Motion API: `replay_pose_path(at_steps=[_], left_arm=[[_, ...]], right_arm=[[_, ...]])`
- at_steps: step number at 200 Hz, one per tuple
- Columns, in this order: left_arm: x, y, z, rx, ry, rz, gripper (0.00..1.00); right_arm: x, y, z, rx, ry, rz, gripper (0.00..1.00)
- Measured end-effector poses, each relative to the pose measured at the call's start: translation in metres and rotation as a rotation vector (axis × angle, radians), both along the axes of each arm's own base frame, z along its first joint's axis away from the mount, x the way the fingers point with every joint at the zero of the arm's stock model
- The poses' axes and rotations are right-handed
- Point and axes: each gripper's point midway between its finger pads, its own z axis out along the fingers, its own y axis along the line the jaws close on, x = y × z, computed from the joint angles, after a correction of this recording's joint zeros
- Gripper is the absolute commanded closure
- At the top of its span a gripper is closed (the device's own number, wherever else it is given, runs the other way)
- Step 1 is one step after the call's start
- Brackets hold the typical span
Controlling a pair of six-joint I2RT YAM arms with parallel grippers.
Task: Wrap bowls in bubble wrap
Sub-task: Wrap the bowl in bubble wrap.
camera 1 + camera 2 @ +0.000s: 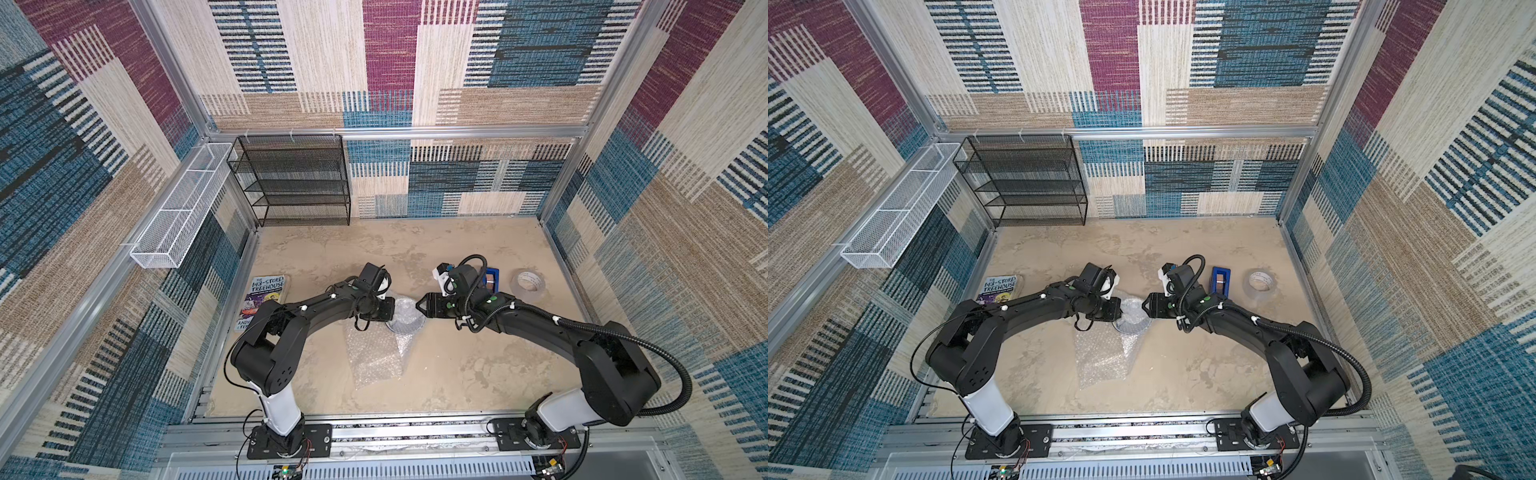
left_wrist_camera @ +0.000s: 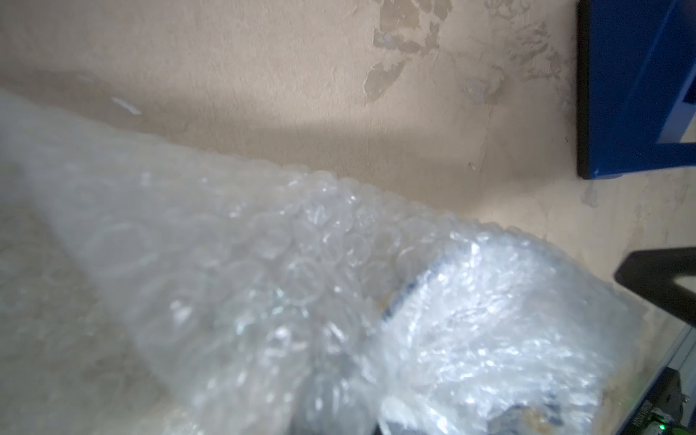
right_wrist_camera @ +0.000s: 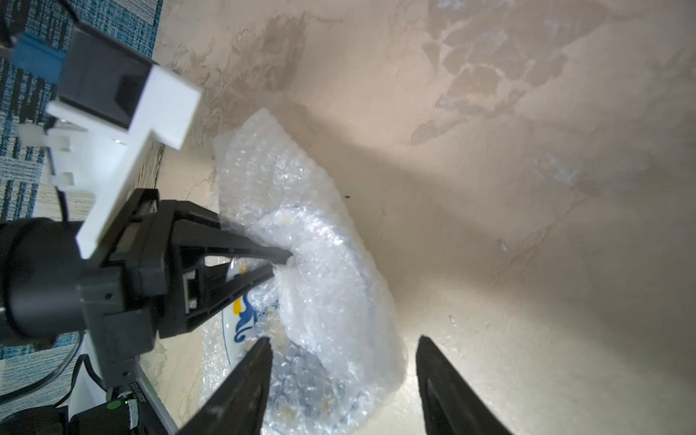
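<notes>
Top views: beige tabletop (image 1: pixel 478 257), patchwork walls (image 1: pixel 324 62)

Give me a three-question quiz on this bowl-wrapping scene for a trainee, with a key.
1. True or false: the right gripper is shut on the bubble wrap.
2. The left gripper pinches: A) nothing; B) the bubble wrap; C) the bare bowl.
3. Short answer: is the bowl fully covered?
Key: 1 false, it is open; 2 B; 3 no, its blue pattern shows.
</notes>
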Motion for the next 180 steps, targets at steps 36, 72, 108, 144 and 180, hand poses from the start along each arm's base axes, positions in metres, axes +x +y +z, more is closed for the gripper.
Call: replay_pose_path(at_steps=[36,72,108,144,180], left_arm=[[-0.004,0.0,-0.004,0.01,0.015,-0.01,1.0],[-0.005,-0.001,-0.006,0.009,0.022,-0.017,1.0],[-0.006,-0.005,-0.008,-0.004,0.033,-0.028,1.0],[-0.005,-0.006,-0.007,-0.008,0.026,-0.035,1.0],[-0.006,-0.009,-0.008,-0.018,0.027,-0.052,1.0]], right_arm=[[-0.007,0.01,-0.019,0.049,0.07,0.045,0.32],[-0.007,0.024,-0.023,0.102,0.098,0.096,0.31],[-0.006,0.031,-0.032,0.117,0.121,0.118,0.32],[-0.009,0.033,-0.045,0.117,0.159,0.135,0.34],[-0.01,0.035,-0.053,0.114,0.18,0.142,0.39]])
